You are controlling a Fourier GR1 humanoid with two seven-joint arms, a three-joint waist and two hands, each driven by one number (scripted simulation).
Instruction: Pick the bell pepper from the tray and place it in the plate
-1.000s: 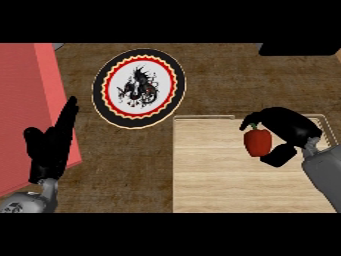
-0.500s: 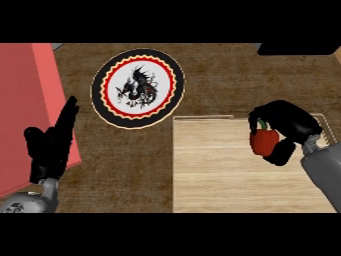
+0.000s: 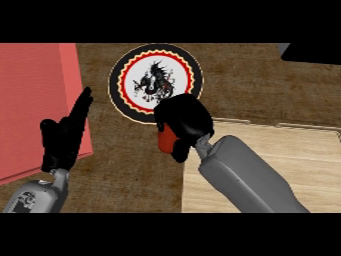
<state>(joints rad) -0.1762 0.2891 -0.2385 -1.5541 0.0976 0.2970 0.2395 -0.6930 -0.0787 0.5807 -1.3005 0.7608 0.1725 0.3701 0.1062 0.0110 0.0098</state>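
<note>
Nearest the viewer, two grey forearms come in from the lower edge over a brown table (image 3: 276, 85). The left hand (image 3: 64, 135) rests at the left with its fingers straight and together, pointing up beside a red block (image 3: 25, 105) and holding nothing. The right hand (image 3: 184, 120) is curled down over the one bell pepper (image 3: 165, 142), clamped on it so that only a red patch shows beneath the black fingers; the pepper's long axis cannot be made out under the grip. The pepper is off the tray (image 3: 291, 150), the single pale wooden board with a raised rim at the lower right, and hangs over the bare table just past the tray's left corner, right at the near rim of the plate (image 3: 129, 70). Whether it touches anything below cannot be told. The one plate, round with a black border, a red zigzag ring and a dark dragon figure on white, lies directly beyond the hand, up and a little left in the head view. The coming move seems to turn on that line: the right hand, far nearer than the left, needs to carry the pepper a short way forward over the plate's middle before letting go. A dark object (image 3: 320, 52) shows at the far right corner.
</note>
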